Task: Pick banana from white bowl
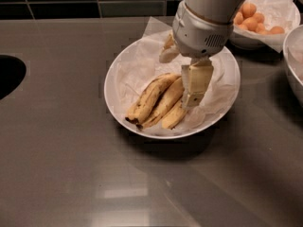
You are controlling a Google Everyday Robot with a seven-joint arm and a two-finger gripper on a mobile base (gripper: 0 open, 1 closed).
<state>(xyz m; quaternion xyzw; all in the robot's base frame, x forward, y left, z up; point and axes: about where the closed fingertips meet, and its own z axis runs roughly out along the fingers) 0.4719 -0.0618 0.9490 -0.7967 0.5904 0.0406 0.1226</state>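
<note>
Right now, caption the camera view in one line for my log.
Claw hangs over the paper-lined white bowl at the right end of its bananas, the blotched banana leftmost; orange fruits behind.
</note>
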